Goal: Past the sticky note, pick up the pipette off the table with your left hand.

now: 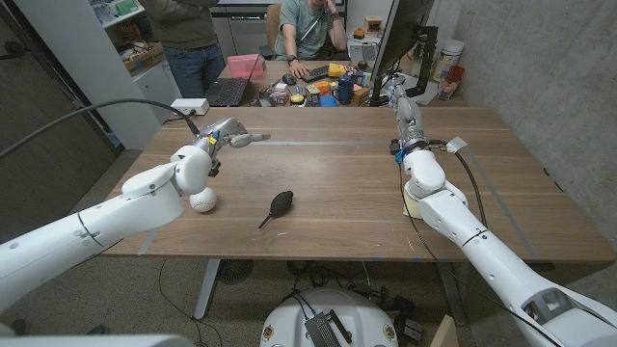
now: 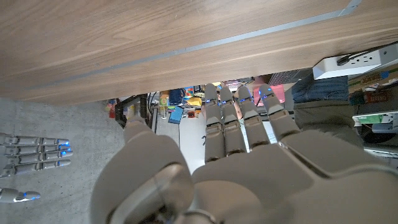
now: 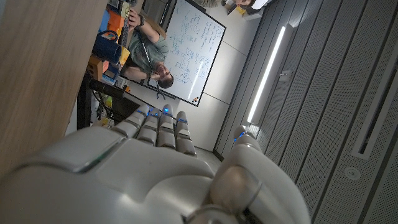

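The pipette [image 1: 278,205] lies on the wooden table [image 1: 337,183] near its middle, a black bulb with a thin dark tip that points to the front left. My left hand [image 1: 228,136] hovers over the far left of the table, well behind the pipette, with its fingers stretched out and nothing in them; the left wrist view has this hand [image 2: 249,143] reaching past the table's edge. My right hand [image 1: 406,104] is raised at the far right, fingers straight and holding nothing. A pale yellow patch [image 1: 410,202], perhaps the sticky note, peeks out beside my right forearm.
A white power strip [image 1: 190,105] and a laptop [image 1: 228,92] sit beyond the far left edge. A cluttered desk [image 1: 323,89], a dark monitor [image 1: 398,39] and two people [image 1: 308,29] stand behind the table. A thin tape line [image 1: 318,143] crosses the tabletop.
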Robot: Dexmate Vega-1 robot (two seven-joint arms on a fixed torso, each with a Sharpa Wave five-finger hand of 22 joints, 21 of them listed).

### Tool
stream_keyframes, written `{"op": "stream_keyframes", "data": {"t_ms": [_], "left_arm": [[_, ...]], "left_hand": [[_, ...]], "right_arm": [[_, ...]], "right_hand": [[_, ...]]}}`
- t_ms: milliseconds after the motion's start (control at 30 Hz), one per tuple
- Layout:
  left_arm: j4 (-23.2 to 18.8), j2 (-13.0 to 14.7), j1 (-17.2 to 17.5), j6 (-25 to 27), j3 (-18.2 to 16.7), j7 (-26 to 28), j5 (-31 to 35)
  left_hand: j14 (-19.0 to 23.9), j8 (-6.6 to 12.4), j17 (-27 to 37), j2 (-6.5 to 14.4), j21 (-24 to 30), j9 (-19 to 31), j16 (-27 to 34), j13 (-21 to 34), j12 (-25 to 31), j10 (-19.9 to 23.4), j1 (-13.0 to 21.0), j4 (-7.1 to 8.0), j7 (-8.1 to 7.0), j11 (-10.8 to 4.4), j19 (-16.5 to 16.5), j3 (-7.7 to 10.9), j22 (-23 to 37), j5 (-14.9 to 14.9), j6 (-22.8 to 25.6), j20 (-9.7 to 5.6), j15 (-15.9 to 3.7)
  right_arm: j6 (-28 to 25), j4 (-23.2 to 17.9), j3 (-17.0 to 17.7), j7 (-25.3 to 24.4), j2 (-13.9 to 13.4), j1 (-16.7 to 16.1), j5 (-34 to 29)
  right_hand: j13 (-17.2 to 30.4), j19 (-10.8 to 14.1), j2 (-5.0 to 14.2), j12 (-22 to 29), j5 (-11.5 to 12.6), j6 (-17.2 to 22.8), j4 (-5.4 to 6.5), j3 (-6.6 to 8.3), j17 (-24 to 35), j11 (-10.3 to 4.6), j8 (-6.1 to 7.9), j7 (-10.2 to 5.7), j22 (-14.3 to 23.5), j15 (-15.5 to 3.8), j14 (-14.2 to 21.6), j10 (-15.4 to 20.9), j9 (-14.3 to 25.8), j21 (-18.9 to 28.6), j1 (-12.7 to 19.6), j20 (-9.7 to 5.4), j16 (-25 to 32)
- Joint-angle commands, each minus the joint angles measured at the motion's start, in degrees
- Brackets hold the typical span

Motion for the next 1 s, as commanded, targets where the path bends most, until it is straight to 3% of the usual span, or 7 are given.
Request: {"op": "stream_keyframes", "data": {"t_ms": [33, 267, 767, 1000], "left_arm": [[-2.0, -2.5, -5.1, -0.9, 6.0, -10.7, 8.1], [-3.8, -3.1, -4.4, -2.2, 6.5, -13.6, 11.2], [-8.2, 3.7, 5.6, -2.8, -1.6, -15.3, 5.8], [-9.2, 6.1, 7.6, -1.2, -1.9, -17.0, 5.5]], "left_hand": [[-0.3, -0.17, 0.1, -0.1, -0.4, 0.1, -0.1, 0.2, -0.3, -0.1, -0.4, 0.11, 1.05, 0.00, -0.5, -0.44, 0.1, -0.1, 0.2, 0.11, 0.29], [-0.6, -0.91, 0.1, 0.0, -0.5, 0.1, -0.3, 0.2, -0.6, -0.4, -0.6, 0.24, 1.15, 0.39, -0.7, -0.62, 0.1, 0.0, -0.9, 0.08, 0.26], [-1.0, -0.62, 0.1, 0.3, -0.7, 0.2, -0.5, 0.1, -0.6, 0.3, -0.7, 0.36, 1.00, 1.82, -1.3, -0.86, 0.1, 0.2, 1.1, 0.09, 0.71], [-1.2, -0.47, 0.0, 0.4, -0.8, 0.2, -0.6, 0.1, -0.6, 0.4, -0.7, 0.37, 1.02, 1.93, -1.4, -0.94, 0.1, 0.3, 1.9, 0.09, 0.98]], "right_arm": [[1.0, 0.1, 1.4, 0.9, -0.5, -0.4, 1.1], [0.3, 0.3, 1.4, 1.6, -0.9, 0.7, 1.1], [-3.1, -0.6, 0.3, 1.7, -1.2, 4.4, -0.4], [-3.3, -1.4, 0.5, 0.8, -1.3, 4.2, -1.0]], "right_hand": [[0.1, -0.2, -0.49, 0.1, 0.3, 0.8, -0.07, -0.19, 0.1, -0.21, 0.23, -0.05, 0.1, 0.28, -0.1, 0.1, 0.2, 0.0, -0.2, 0.24, 0.0], [0.1, -0.3, -0.53, 0.1, 0.4, 0.8, -0.09, -0.27, 0.1, -0.23, 0.19, -0.24, 0.1, 0.39, -0.2, 0.1, 0.2, -0.1, -0.2, 0.45, 0.0], [0.1, -0.8, -0.67, 0.1, 0.4, 0.6, -0.09, -0.51, 0.1, -0.23, 0.04, -0.42, 0.1, 0.74, -0.6, 0.1, 0.2, -0.2, -0.4, 0.80, -0.2], [0.1, -1.0, -0.75, 0.1, 0.4, 0.4, -0.07, -0.63, 0.1, -0.23, -0.05, -0.50, 0.1, 0.75, -0.7, 0.1, 0.2, -0.2, -0.5, 0.86, -0.2]]}}
